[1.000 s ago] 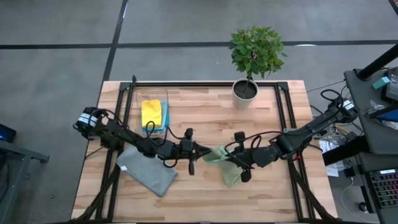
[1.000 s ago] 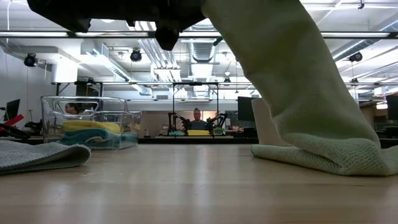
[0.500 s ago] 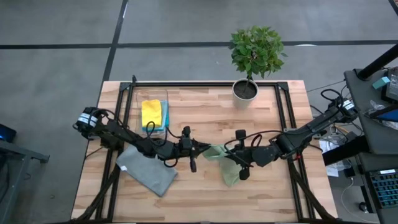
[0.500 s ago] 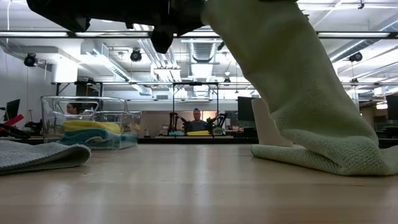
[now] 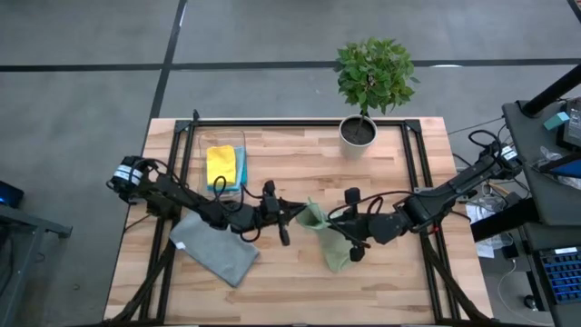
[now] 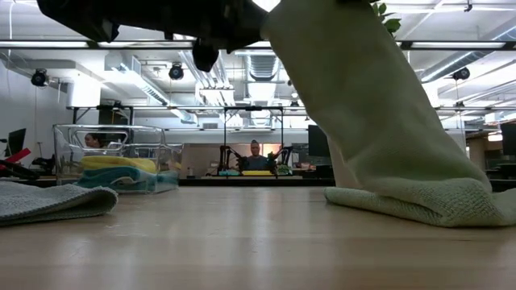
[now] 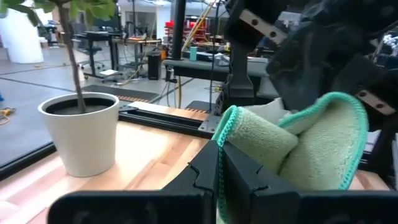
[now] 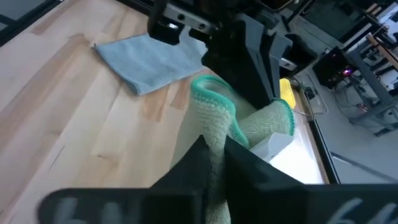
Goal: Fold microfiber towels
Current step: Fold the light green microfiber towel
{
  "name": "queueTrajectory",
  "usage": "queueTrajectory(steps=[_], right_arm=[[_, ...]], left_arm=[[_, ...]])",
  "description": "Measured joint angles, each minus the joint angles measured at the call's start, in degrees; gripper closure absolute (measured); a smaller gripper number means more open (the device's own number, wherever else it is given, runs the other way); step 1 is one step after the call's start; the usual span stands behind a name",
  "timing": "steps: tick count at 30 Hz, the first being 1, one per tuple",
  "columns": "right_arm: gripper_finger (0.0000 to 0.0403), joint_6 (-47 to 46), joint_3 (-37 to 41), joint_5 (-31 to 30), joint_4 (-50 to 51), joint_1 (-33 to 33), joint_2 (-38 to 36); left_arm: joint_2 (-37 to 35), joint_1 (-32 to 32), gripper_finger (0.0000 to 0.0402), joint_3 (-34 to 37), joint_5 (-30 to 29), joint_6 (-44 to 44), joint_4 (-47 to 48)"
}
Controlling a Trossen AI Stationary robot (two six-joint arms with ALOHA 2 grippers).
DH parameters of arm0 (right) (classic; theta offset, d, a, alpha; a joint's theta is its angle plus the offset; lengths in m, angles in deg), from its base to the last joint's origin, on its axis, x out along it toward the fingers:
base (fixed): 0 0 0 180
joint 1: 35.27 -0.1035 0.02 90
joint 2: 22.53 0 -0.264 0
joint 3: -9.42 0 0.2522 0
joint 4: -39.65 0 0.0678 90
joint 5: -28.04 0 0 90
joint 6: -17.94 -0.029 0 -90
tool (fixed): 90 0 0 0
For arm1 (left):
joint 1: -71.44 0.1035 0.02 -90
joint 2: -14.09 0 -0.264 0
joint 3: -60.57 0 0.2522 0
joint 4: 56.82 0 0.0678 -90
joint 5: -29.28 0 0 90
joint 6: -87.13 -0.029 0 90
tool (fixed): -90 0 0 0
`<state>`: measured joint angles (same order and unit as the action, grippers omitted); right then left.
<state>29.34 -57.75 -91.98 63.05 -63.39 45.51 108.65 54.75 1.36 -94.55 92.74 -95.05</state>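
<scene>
Wooden slats make up the surface (image 5: 300, 177), which sits on a grey floor with a potted plant (image 5: 368, 86) at its upper right edge. At the middle of the high view, the left gripper (image 5: 292, 214) and the right gripper (image 5: 334, 227) meet over an olive green towel (image 5: 325, 238), each clenched on an edge of it. Both wrist views show the cloth pinched between dark fingers, its teal-stitched hem bunched above them. From the low view, the towel rises steeply from a folded heap on the wood at the right up to the arms at the frame's top. A grey towel (image 5: 216, 247) lies flat at the lower left of the high view. Yellow towel (image 5: 221, 164) rests on a teal one inside a clear bin (image 6: 113, 157) at the upper left.
</scene>
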Motion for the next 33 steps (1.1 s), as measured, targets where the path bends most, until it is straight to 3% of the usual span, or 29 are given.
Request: queueTrajectory(steps=[19,23,28,33], right_arm=[[0.0394,-4.15,-4.19,0.16,6.9,-3.46,-0.97],[0.0394,-4.09,-7.26,-1.54,9.84,-4.38,-0.88],[0.0394,-2.68,-14.39,-8.63,17.65,-4.42,-0.88],[0.0394,0.18,-21.03,-9.18,23.68,-4.39,-0.88]], left_arm=[[-1.43,0.62,0.0402,0.0,-14.03,-2.93,-0.37],[-4.13,0.62,0.0401,-0.47,-13.08,-8.38,-2.93],[-8.1,0.19,0.0401,-2.17,-11.5,-15.14,-3.3],[-10.96,-0.2,0.0402,-1.95,-10.93,-16.79,-2.11]])
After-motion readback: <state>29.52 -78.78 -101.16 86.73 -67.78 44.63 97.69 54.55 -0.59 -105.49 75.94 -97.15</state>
